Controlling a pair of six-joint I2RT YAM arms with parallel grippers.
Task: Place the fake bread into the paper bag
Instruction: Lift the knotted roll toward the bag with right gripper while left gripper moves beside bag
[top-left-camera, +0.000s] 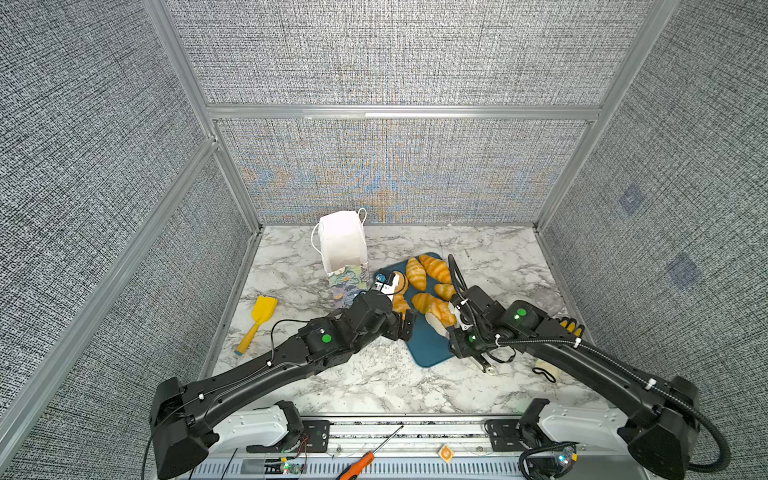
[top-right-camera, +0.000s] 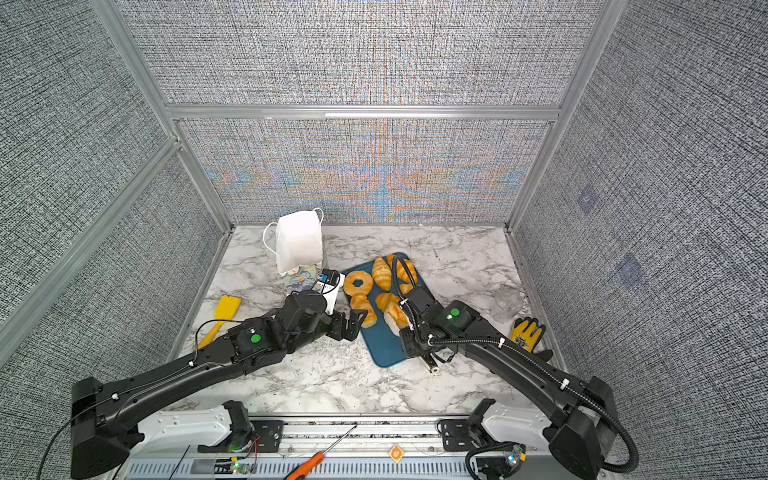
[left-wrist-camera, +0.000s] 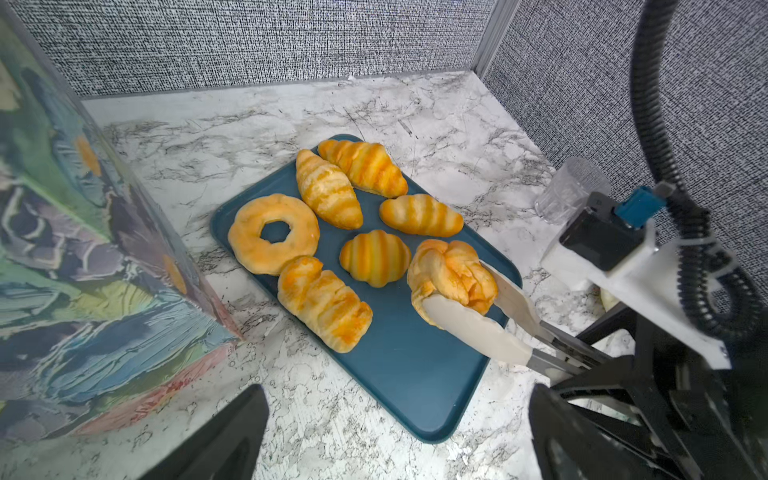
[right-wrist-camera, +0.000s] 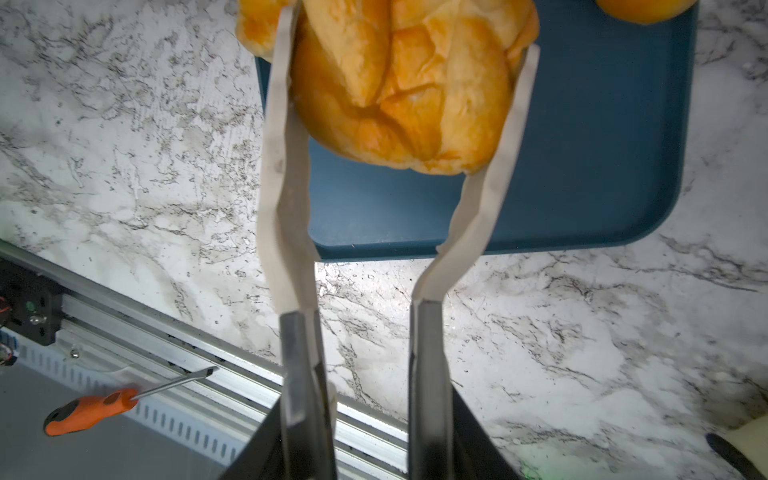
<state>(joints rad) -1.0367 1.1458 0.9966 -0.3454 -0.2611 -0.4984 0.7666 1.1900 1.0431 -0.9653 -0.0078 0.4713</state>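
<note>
The fake bread lies on a dark blue tray: a ring doughnut, two croissants and three striped rolls. A knotted bun sits clamped between the white tips of tongs, low over the tray's near right part. My right gripper is shut on the tongs' metal handles. The paper bag stands upright left of the tray, its white mouth open. Beside the bag's floral side, my left gripper hangs open and empty at the tray's near left corner.
A yellow toy shovel lies at the left wall. A clear glass and a yellow work glove sit right of the tray. An orange screwdriver rests on the front rail. Grey walls close three sides.
</note>
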